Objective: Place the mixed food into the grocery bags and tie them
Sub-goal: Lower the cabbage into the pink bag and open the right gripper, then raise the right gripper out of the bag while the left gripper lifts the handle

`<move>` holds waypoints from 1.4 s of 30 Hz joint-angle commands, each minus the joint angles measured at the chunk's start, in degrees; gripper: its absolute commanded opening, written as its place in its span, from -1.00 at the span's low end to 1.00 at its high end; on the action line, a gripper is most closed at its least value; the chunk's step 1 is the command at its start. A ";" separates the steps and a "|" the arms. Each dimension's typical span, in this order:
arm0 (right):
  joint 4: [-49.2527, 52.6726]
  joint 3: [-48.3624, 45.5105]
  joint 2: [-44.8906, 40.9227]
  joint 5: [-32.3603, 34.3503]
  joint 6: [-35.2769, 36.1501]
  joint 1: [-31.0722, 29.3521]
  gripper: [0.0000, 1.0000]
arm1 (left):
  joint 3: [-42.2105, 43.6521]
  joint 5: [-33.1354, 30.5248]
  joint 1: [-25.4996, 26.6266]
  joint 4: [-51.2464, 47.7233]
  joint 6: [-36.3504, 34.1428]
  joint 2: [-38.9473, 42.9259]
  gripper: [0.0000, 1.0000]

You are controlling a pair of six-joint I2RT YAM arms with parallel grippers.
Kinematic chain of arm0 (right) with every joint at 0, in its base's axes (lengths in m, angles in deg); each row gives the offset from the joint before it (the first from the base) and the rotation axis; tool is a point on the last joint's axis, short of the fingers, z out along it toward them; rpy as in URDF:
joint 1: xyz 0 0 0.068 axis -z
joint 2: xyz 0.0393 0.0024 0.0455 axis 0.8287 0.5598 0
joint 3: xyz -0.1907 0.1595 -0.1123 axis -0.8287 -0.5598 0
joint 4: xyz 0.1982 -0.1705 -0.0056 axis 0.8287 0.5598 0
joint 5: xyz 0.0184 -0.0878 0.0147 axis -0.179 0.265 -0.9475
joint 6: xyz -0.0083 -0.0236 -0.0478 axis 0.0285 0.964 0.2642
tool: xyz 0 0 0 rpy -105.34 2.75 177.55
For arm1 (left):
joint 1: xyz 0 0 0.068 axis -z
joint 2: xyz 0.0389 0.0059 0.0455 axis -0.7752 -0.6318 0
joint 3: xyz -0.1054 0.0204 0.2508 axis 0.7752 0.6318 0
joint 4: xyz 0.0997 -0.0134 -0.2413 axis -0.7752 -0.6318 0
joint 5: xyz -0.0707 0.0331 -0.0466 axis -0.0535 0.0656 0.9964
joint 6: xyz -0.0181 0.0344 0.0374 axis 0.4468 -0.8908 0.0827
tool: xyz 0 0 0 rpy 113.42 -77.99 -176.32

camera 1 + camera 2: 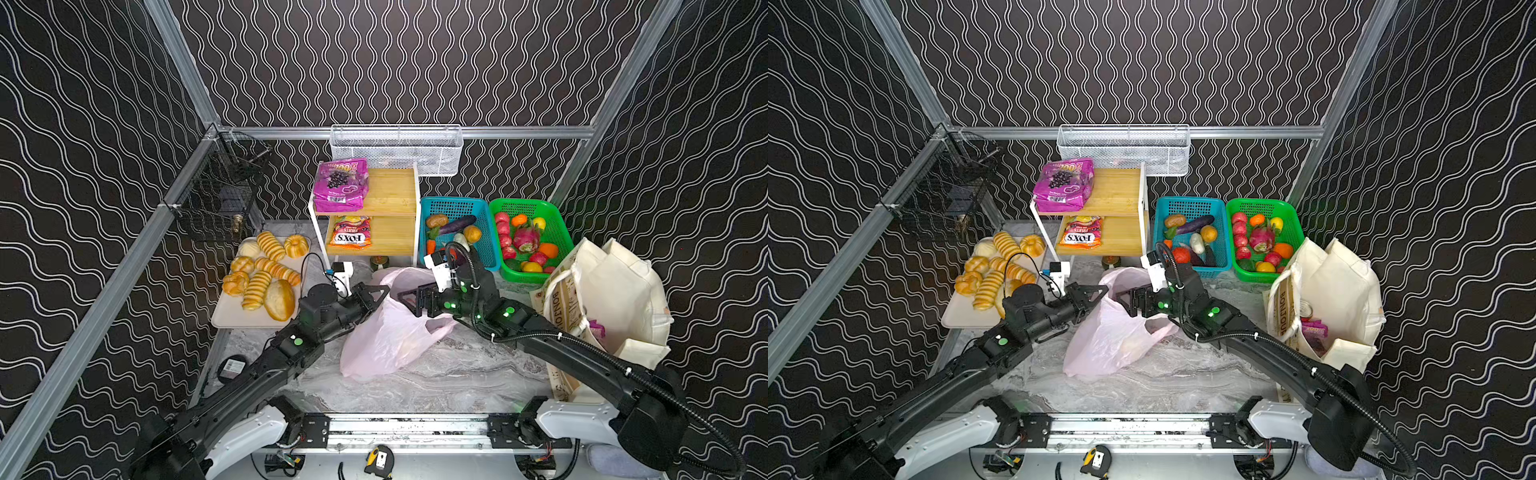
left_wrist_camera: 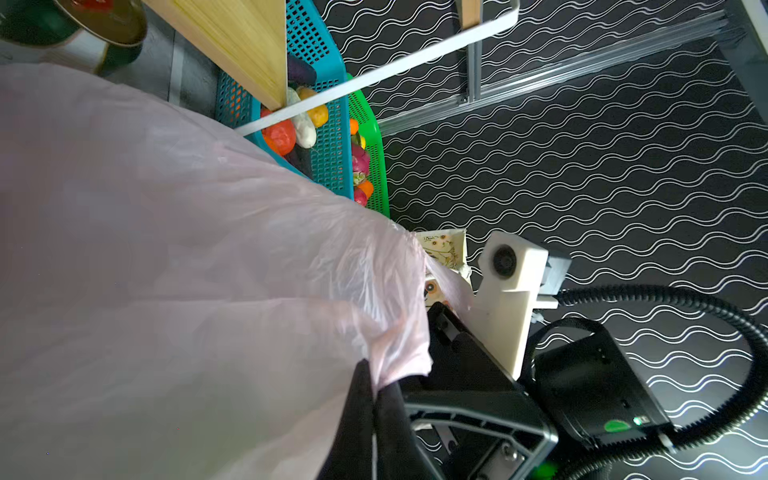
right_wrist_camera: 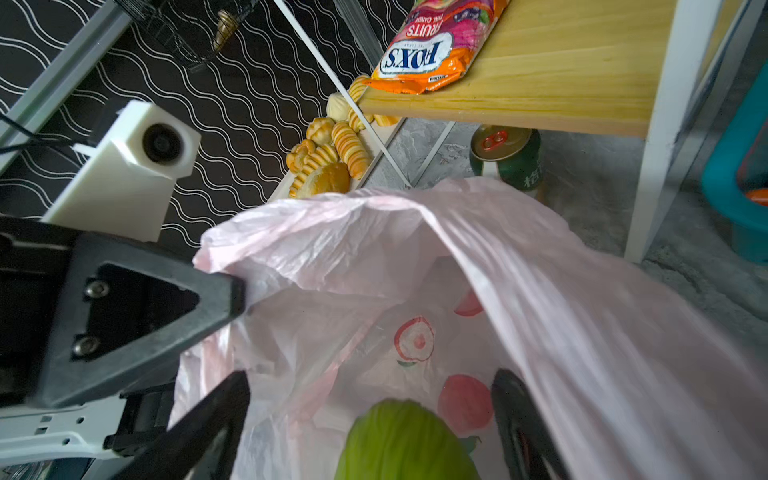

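We're seeing the pink bag (image 1: 386,340) lying on the tabletop (image 1: 457,374), left tool (image 2: 376,382) clamping its rim, right tool (image 3: 372,376) gaping wide at the mouth, green cabbage (image 3: 403,440) sitting loose in the gap. Reading "FOX'S" on the pouch (image 1: 350,232) on the shelf (image 1: 395,241), "BONJOUR" on the tote (image 1: 559,307). Bare tabletop showing in front.

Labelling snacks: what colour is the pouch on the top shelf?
Magenta pouch, grape print; clearest in a top view.

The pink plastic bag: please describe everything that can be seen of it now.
The pink plastic bag is thin, translucent and crinkled. Its body lies on the grey marbled table, with its mouth raised and open. The left gripper is shut on the rim. The open right gripper reaches into the mouth, a green cabbage between its jaws. A fruit print shows on the bag itself.
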 commanded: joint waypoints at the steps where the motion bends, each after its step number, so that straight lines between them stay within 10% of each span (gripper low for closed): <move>1: -1.63 0.26 -3.67 3.25 -0.55 -0.11 0.85 | 0.08 -0.62 -0.80 -2.10 -0.40 1.18 -1.00; 16: 2.13 6.11 -18.16 17.05 8.06 2.93 0.87 | -6.73 -13.13 -3.71 -31.64 -7.79 6.03 -1.00; 26: 8.50 13.29 -4.54 -22.29 7.63 6.22 0.78 | -7.73 -8.38 -3.89 -26.63 -10.07 3.18 -1.00; 42: 36.50 23.10 6.72 -19.97 8.43 6.00 0.83 | -8.51 -9.75 -4.08 -23.37 -10.18 3.73 -1.00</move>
